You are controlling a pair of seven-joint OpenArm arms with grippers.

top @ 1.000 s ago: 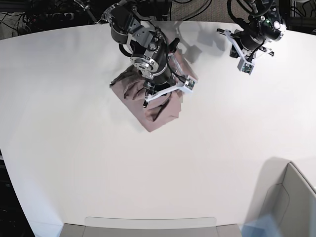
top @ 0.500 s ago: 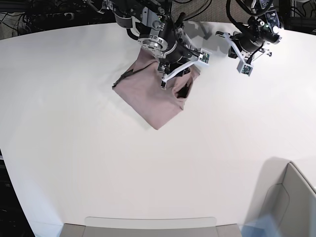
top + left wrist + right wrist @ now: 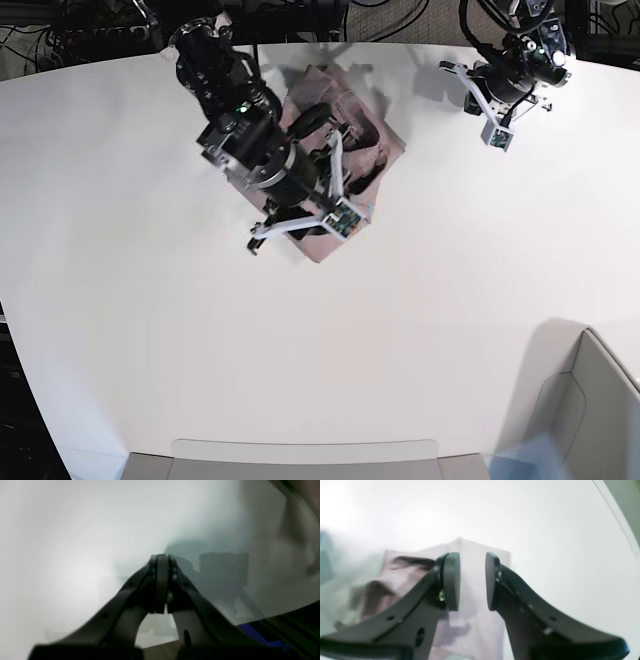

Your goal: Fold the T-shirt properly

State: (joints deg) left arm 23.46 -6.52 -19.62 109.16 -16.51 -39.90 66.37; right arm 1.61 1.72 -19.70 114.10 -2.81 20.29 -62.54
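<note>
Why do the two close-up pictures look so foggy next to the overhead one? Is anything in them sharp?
Left wrist view: only the shut left hand is fairly crisp; the table behind is a soft grey haze crossed by dark shadows. Right wrist view: the open right hand is clear, but the T-shirt is blurred and the top washes out in glare. Base view: evenly lit and sharp, with edges curved by the lens.
</note>
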